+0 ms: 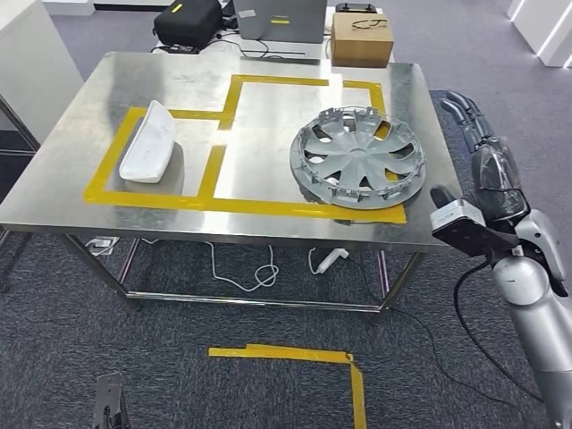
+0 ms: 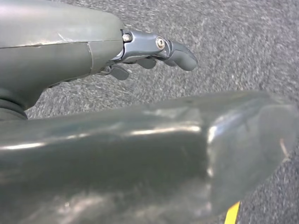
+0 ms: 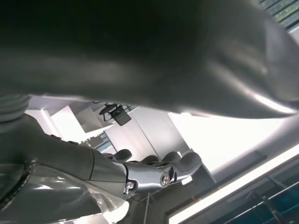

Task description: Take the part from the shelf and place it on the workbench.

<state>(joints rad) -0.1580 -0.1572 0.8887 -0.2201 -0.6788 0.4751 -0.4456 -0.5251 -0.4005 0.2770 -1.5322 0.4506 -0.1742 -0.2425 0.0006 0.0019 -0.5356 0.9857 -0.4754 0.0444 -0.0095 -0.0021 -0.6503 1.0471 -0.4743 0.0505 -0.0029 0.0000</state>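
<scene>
Head view looks down on a steel surface (image 1: 80,192) marked with yellow tape (image 1: 229,206) in joined rectangles. A silver hubcap (image 1: 357,156) lies flat on the right part of the surface, its near edge overlapping the front strip of tape. A white curved part (image 1: 148,143) lies inside the left taped rectangle, well apart from the hubcap.

To the right of the surface, past its right edge, the robot's right hand (image 1: 483,147) is raised with its dark fingers (image 1: 466,112) stretched out and spread, holding nothing and touching nothing. Right wrist view shows the same hand (image 3: 155,172) from close behind, its fingers extended with nothing in them, against bright ceiling lights.

Left wrist view shows the left hand (image 2: 151,49) over grey carpet (image 2: 229,46), its fingers straight and apart and nothing in its grasp; a bit of yellow tape shows at the lower edge of that picture.

Behind the surface stand a cardboard box (image 1: 361,40), a black bag (image 1: 189,22) and a grey case (image 1: 280,20). White cables (image 1: 259,273) lie on the carpet under the surface, and another corner of yellow tape (image 1: 304,356) is stuck on the floor in front of it.
</scene>
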